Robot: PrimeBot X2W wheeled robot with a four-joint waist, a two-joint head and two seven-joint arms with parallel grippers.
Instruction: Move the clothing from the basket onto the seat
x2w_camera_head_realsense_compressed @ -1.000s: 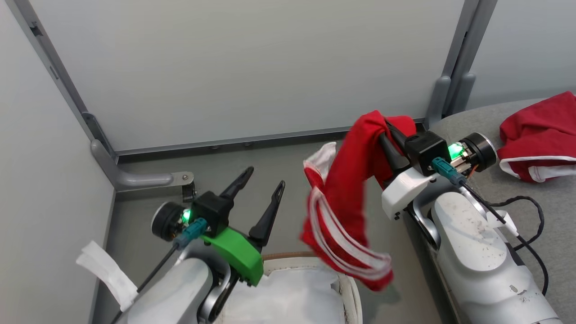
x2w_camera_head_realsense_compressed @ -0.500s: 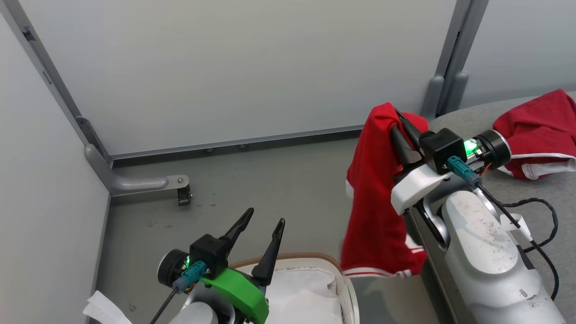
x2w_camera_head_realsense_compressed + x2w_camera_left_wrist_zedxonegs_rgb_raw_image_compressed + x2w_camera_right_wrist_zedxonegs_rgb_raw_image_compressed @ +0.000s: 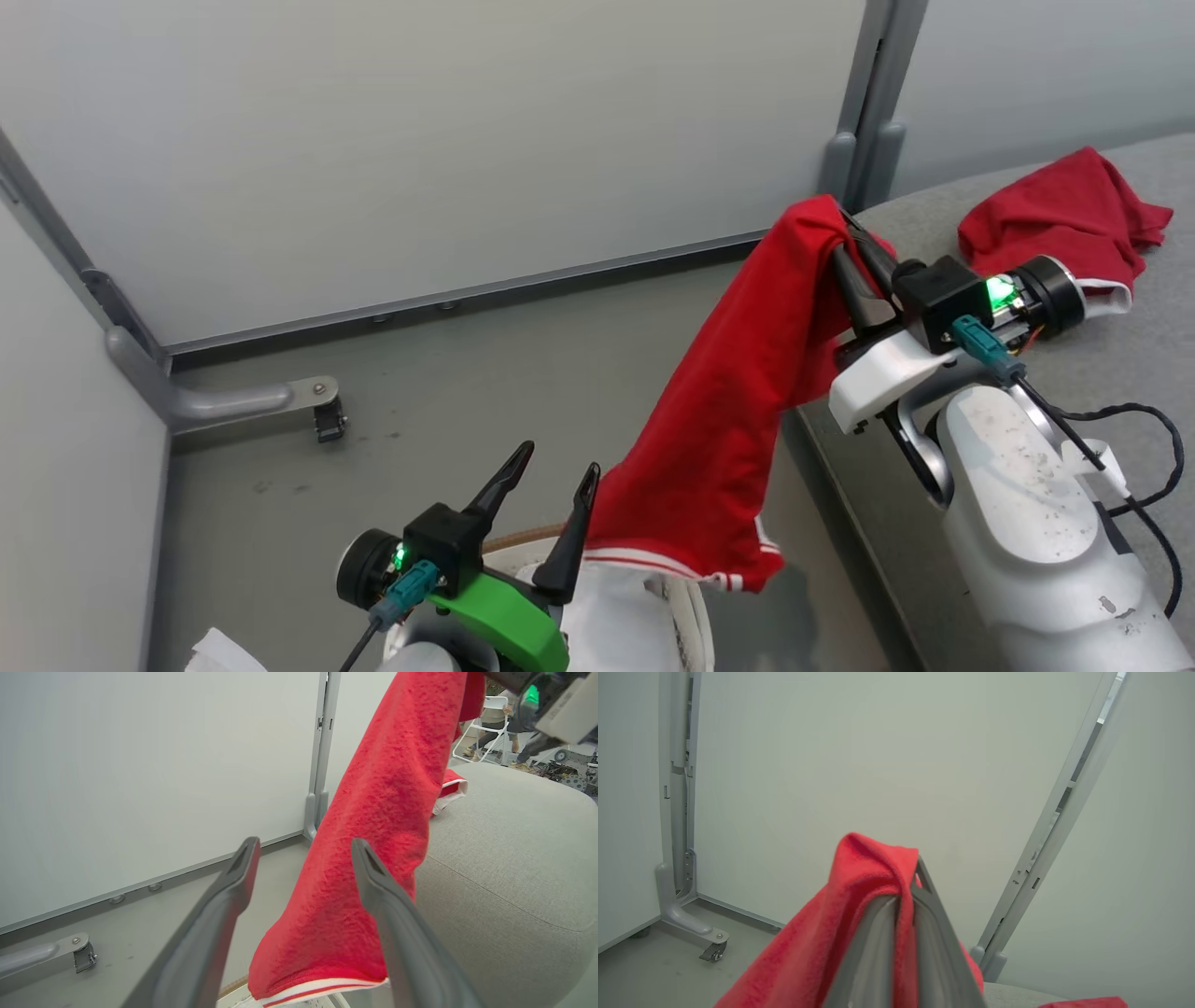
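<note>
The right gripper (image 3: 906, 896) is pinching a red garment (image 3: 817, 956) between its fingers (image 3: 941, 956) — the cloth is bunching over the tips and draping down to the lower left. Behind it, a grey partition post (image 3: 1057, 812) is slanting across pale panels, and a caster foot (image 3: 712, 951) is sitting on the grey floor (image 3: 640, 975).

Basket (image 3: 693, 627) at near centre, seat (image 3: 1148, 373) to its right — a garment (image 3: 1055, 210) lies on the seat's far part, a second garment (image 3: 728, 420) hangs from the right tool (image 3: 854, 257) between basket and seat.
</note>
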